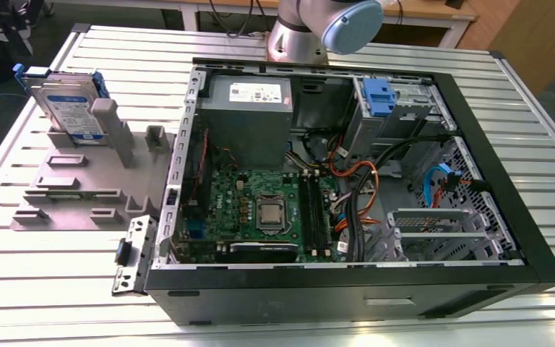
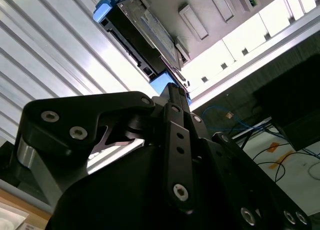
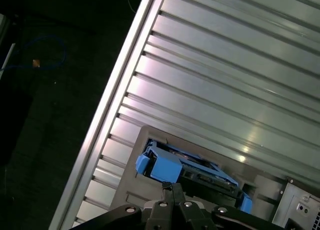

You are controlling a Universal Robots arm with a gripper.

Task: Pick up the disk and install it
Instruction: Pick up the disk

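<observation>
A: Slatted table (image 1: 27, 275), open computer case (image 1: 355, 278), grey stand (image 1: 66, 189) on the exterior view's left. The disk (image 1: 69, 108) stands on edge in it, not yet lifted.
B: Handling?
A: Likely dense, rigid, shock-sensitive; pinch across the flat faces.
B: And the gripper (image 3: 170, 186)?
A: Fingers pressed together, empty, in both wrist views, which also give the blue tab (image 3: 161, 166) close-up; exterior view gives layout.

Bright even light, glare on ribbed table (image 3: 225, 89), soft shadows
</observation>
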